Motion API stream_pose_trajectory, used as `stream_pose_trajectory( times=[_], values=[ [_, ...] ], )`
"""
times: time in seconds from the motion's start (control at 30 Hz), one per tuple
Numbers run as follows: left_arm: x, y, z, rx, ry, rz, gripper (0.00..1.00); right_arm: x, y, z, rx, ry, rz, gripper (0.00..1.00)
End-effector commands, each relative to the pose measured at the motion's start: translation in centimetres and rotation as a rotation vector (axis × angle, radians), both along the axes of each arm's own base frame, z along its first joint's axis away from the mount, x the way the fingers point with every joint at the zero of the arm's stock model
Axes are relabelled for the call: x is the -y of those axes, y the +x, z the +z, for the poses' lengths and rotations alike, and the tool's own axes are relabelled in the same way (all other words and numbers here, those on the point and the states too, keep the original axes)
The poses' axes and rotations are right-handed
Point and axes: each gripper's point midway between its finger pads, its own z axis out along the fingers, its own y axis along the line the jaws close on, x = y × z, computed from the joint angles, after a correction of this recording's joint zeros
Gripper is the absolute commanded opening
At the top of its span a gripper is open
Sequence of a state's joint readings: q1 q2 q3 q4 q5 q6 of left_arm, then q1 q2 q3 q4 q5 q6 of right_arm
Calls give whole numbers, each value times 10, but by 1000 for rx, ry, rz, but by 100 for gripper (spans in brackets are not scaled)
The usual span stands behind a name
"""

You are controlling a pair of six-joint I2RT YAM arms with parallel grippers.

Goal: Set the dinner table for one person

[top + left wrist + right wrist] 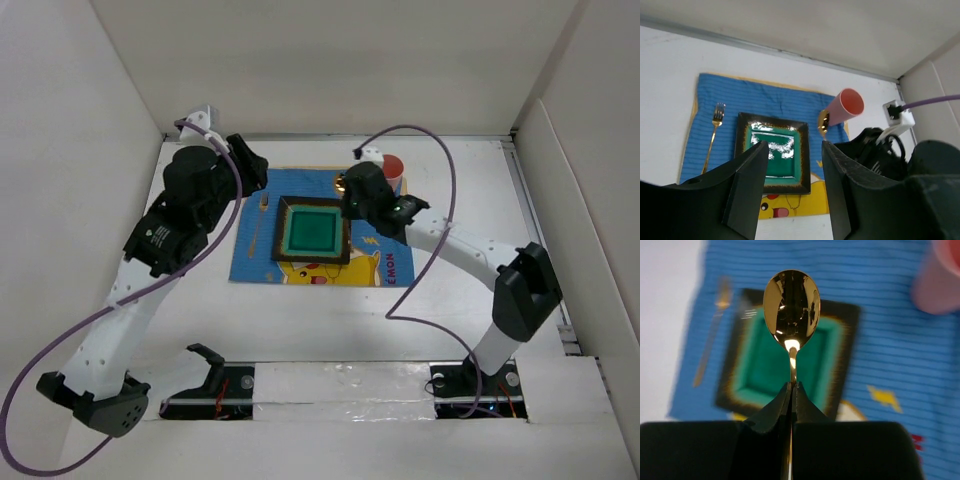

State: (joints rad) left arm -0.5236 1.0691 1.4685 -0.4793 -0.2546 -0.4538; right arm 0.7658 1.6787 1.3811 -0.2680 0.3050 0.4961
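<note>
Toward the far edge of the white matte table (330,320), a blue cloth mat (255,255) is carrying a green square plate (312,232), a gold metal fork (712,140) and a pink cup (845,106). The right jaws are clamping the gold spoon (791,305), not yet laid down, and the left jaws are hanging apart, empty.

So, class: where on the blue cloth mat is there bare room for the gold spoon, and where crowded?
Bare on the blue cloth mat: the far band beyond the green square plate, and the right strip between plate and mat edge, nearer than the pink cup. Crowded: the left strip, with the gold fork.
</note>
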Motion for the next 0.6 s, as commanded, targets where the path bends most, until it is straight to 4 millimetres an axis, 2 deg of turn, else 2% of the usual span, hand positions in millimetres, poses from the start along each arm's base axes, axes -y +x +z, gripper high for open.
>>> stream_pose_trajectory(
  times=[0.0,0.07,0.2,0.3,0.37,0.57],
  values=[
    [18,5,7,58,-53,-70,44,36,8,-42,-86,-9,-123,0],
    [22,7,0,51,-47,-84,45,59,24,-48,-93,-20,-189,0],
    [27,12,-8,33,-26,-101,44,81,45,-73,-140,-19,-261,0],
    [31,13,-14,25,-22,-117,44,87,51,-88,-150,-52,-269,0],
    [32,13,-20,18,-20,-121,45,92,53,-105,-182,-82,-282,0],
    [34,15,-36,-10,-5,-126,45,100,61,-130,-219,-119,-309,0]
  ],
)
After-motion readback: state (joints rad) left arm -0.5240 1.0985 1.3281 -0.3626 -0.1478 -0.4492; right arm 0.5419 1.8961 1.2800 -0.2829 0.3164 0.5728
